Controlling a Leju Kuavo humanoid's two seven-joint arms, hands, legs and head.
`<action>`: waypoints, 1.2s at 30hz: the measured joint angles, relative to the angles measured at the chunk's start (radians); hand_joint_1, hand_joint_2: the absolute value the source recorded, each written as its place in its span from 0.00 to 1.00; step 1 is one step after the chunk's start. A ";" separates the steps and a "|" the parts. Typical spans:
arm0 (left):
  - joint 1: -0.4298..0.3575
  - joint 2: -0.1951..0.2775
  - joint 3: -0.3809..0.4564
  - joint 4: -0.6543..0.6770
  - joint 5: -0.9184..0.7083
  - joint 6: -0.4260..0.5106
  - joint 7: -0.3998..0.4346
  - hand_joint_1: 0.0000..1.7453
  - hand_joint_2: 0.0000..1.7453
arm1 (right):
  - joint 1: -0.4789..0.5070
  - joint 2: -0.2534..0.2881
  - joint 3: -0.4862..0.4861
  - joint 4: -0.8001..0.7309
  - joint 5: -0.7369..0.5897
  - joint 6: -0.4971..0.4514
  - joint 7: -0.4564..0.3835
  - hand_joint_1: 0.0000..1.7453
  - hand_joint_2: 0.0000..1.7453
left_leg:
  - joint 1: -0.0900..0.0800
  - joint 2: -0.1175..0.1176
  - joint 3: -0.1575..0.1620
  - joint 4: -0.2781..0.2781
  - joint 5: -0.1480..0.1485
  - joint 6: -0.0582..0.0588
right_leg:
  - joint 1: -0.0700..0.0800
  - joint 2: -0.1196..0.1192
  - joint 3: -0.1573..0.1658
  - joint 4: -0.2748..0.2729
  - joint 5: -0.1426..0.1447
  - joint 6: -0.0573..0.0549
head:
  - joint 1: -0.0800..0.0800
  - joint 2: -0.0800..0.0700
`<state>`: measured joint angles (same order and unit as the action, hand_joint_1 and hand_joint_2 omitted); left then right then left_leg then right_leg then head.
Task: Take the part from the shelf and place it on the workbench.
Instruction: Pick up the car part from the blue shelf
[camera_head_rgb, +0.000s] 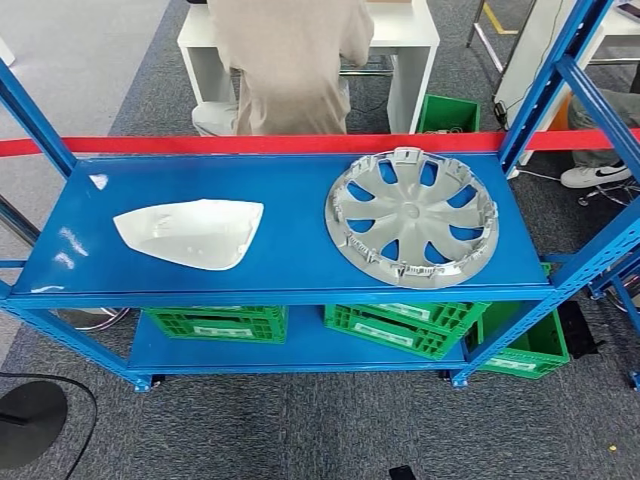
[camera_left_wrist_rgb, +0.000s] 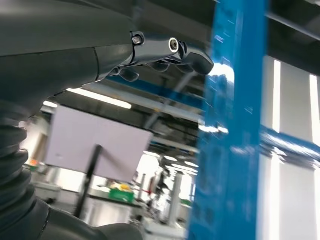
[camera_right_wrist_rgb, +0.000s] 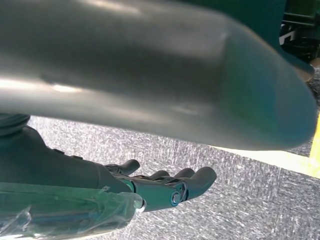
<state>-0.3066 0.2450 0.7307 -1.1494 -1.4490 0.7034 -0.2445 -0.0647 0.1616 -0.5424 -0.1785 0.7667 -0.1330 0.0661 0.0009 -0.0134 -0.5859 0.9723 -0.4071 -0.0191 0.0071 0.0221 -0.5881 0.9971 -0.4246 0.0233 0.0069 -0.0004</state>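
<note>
Parts, a white cover (camera_head_rgb: 192, 232) and a silver hubcap (camera_head_rgb: 411, 215), lay untouched on the blue shelf (camera_head_rgb: 294, 190). Left hand (camera_left_wrist_rgb: 166, 55) and right hand (camera_right_wrist_rgb: 166, 187) held nothing, fingers extended; the task looked unstarted.

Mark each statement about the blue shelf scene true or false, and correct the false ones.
1. A silver wheel cover lies on the right part of the top shelf. True.
2. A white curved part is stacked on the wheel cover. False: it lies apart, to the left.
3. Green crates sit on the lower shelf. True.
4. The left hand grips the white part. False: it holds nothing.
5. The right hand has its fingers extended and holds nothing. True.
</note>
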 joint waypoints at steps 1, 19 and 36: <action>0.015 -0.002 -0.002 -0.023 -0.010 0.000 0.034 0.00 1.00 | 0.000 0.002 -0.004 0.000 0.001 -0.001 0.002 0.00 0.00 | 0.000 0.000 0.000 0.000 0.000 0.000 | 0.000 0.000 0.000 0.000 0.000 0.000 | 0.000 0.000; 0.189 0.116 0.332 -0.007 0.077 0.000 -0.037 0.00 1.00 | 0.002 0.013 -0.051 0.000 0.024 -0.007 0.021 0.00 0.00 | 0.002 0.000 0.000 0.000 -0.003 -0.002 | 0.002 0.000 0.001 0.000 -0.004 -0.004 | 0.000 0.000; 0.144 0.097 0.481 0.081 0.176 0.000 -0.230 0.00 1.00 | -0.002 0.016 -0.069 0.000 0.054 -0.001 0.003 0.00 0.00 | 0.002 -0.001 0.004 0.000 -0.004 -0.002 | 0.002 -0.002 -0.001 0.000 -0.006 -0.003 | 0.000 0.000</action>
<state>-0.1630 0.3421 1.2113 -1.0686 -1.2734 0.7030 -0.4745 -0.0668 0.1778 -0.6113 -0.1785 0.8206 -0.1343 0.0692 0.0027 -0.0146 -0.5814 0.9718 -0.4114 -0.0213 0.0092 0.0199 -0.5889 0.9969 -0.4307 0.0198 0.0068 -0.0004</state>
